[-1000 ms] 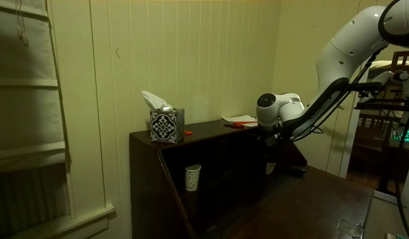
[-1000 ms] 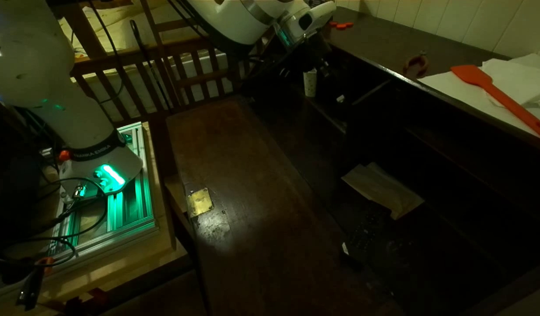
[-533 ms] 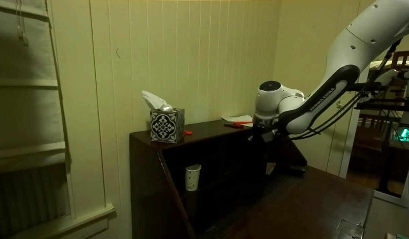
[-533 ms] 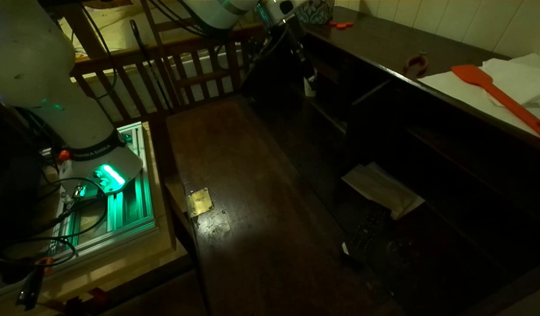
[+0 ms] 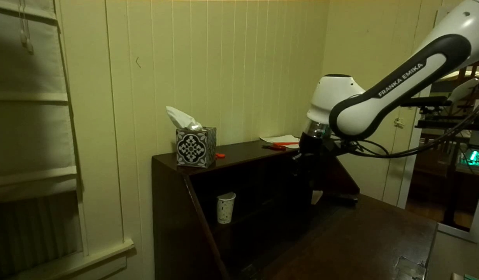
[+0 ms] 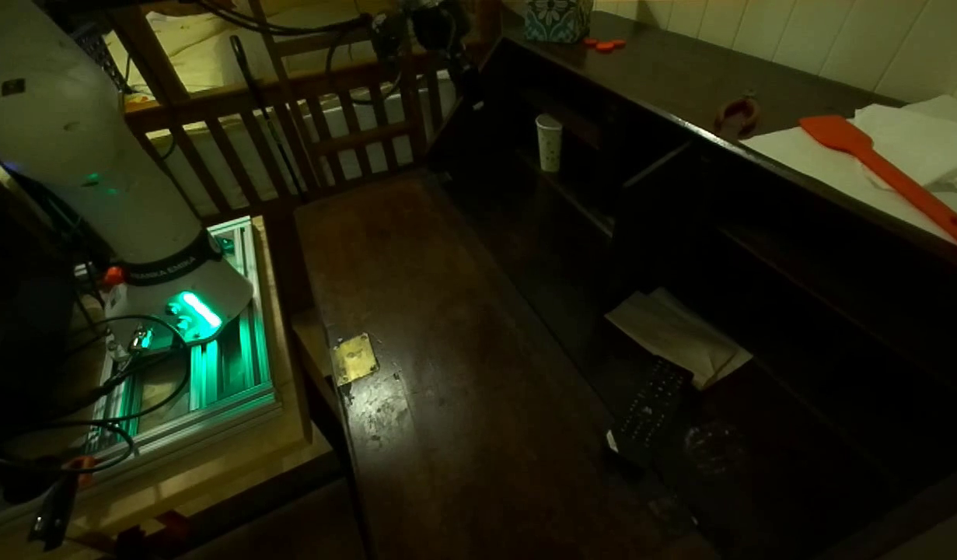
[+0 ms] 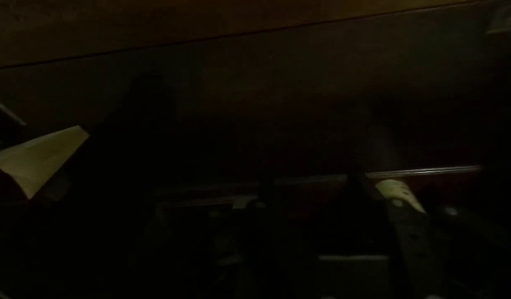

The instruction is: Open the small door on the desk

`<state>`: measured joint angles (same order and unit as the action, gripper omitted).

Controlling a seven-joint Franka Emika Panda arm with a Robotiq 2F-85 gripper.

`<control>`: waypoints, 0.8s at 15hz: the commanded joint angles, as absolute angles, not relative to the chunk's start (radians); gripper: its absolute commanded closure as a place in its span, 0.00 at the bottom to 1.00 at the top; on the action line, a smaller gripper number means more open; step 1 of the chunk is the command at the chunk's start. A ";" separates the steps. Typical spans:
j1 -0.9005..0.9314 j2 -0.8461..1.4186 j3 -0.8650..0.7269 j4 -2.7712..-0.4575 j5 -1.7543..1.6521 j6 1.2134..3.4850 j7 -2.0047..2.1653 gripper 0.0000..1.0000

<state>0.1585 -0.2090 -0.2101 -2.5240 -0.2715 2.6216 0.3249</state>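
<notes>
The dark brown desk [image 5: 262, 153] shows in both exterior views, with its writing board [image 6: 447, 311] folded down in front of shadowed cubbyholes. I cannot pick out the small door for certain. A slanting pale edge [image 6: 658, 165] stands among the cubbyholes; I cannot tell whether it is a door or a divider. My gripper points down in front of the cubbyholes, near the far end of the desk in an exterior view [image 6: 466, 84]. In the wrist view my gripper [image 7: 311, 182] has its fingers apart, with nothing visible between them.
A speckled paper cup [image 6: 550, 144] stands on an inner shelf. A tissue box [image 5: 194, 147], red pieces [image 6: 605, 45], papers [image 6: 913, 144] and an orange spatula [image 6: 874, 159] lie on the top. An envelope [image 6: 672, 334] and a dark keyboard [image 6: 653, 400] lie inside.
My wrist has risen and turned more upright. In an exterior view my gripper has swung left, away from the cubbyholes, uncovering the paper cup and the tissue box. The desk looks the same.
</notes>
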 commanded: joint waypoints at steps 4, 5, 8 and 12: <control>0.372 -0.471 -0.478 -2.409 0.061 2.140 -0.126 0.00; 0.249 -0.447 -0.390 -2.371 0.153 2.057 -0.214 0.00; 0.264 -0.435 -0.483 -2.269 0.081 1.800 -0.173 0.00; 0.139 -0.426 -0.384 -2.290 0.150 1.823 -0.223 0.00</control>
<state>0.2640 -0.4559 -0.4880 -2.2928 0.0960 1.8304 -0.1736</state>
